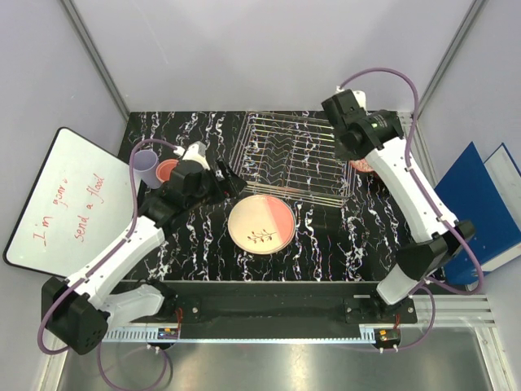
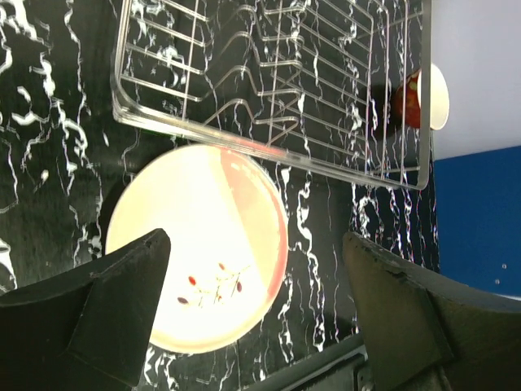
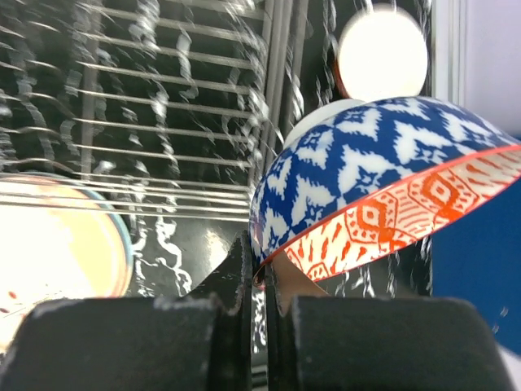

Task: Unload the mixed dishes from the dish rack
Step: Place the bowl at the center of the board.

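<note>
Top external, table (image 1: 187, 244): black marble-patterned surface, with both of your arm bases at its near edge.
Whiteboard (image 1: 57, 204): leaned off the table's left side, with red handwriting on it.
Dish rack (image 1: 289, 155) (image 2: 285, 81) (image 3: 163, 122): silver wire, stood flat on the far half of the table, right of centre.
Blue folders (image 1: 476, 195): stood off the table's right side, well apart from the rack.
Plate (image 1: 260, 224) (image 2: 199, 244) (image 3: 49, 236): cream and pink with a sprig drawing. It lay flat on the table just near of the rack's near rail; you could not tell whether it touched the rail.
Patterned bowl (image 3: 358, 171): blue-white outside, orange-red pattern inside. It was tilted at the rack's right end, with its rim in your right claw.
Red bowl (image 2: 407, 102) (image 3: 383, 49): white inside, sat just past the rack's right end.
Lavender cup (image 1: 146, 167): stood upright at the far left of the table.
Pink cup (image 1: 167, 171): sat just right of the lavender cup, partly hidden by your left arm.
Left gripper (image 1: 228, 183) (image 2: 252, 244): jaws stood wide with nothing in them. It hung near the rack's near left corner, and the plate showed between its fingers.
Right gripper (image 1: 356, 145) (image 3: 262, 261): jaws were pinched tight on the patterned bowl's rim.
</note>
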Robot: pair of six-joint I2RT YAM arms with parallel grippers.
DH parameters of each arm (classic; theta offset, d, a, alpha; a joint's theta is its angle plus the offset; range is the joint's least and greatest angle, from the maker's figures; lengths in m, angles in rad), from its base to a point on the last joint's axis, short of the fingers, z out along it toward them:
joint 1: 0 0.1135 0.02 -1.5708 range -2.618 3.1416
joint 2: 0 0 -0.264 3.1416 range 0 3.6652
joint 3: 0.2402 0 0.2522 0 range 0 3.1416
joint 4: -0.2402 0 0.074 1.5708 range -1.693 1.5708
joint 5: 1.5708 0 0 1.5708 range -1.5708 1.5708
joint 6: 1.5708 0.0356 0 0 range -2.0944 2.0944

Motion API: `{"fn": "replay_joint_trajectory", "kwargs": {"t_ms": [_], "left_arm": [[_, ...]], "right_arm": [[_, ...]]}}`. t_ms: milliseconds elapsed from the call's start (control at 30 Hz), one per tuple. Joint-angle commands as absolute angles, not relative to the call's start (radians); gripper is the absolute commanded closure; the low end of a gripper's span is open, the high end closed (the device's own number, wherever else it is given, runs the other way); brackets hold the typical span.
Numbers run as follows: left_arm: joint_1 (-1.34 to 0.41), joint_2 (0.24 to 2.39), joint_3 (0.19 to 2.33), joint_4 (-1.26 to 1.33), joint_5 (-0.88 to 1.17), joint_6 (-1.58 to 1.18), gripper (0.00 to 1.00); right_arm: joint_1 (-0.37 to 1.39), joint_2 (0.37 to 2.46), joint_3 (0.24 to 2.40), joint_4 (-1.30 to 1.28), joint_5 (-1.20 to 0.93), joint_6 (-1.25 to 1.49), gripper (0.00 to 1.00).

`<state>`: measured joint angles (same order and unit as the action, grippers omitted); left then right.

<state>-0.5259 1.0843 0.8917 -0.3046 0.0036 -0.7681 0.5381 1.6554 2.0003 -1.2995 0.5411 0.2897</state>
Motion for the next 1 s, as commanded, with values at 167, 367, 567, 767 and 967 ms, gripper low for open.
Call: {"fn": "replay_joint_trajectory", "kwargs": {"t_ms": [167, 367, 567, 767, 967], "left_arm": [[-0.538, 1.043, 0.858, -0.268, -0.006, -0.781, 0.09], [-0.538, 1.054, 0.851, -0.268, 0.021, -0.773, 0.09], [-0.538, 1.066, 0.845, -0.272, 0.023, -0.776, 0.09], [-0.538, 1.08, 0.847, -0.278, 0.008, -0.772, 0.09], [-0.538, 1.12, 0.862, -0.278, 0.024, -0.772, 0.09]], "right_arm": [[0.232, 1.543, 1.733, -1.072, 0.28, 0.354, 1.0], [0.146, 1.652, 1.79, -1.04, 0.235, 0.33, 1.0], [0.052, 1.788, 1.871, -1.031, 0.178, 0.319, 1.0], [-0.06, 1.881, 1.94, -1.025, 0.129, 0.327, 1.0], [-0.077, 1.971, 2.017, -1.034, 0.127, 0.33, 1.0]]}}
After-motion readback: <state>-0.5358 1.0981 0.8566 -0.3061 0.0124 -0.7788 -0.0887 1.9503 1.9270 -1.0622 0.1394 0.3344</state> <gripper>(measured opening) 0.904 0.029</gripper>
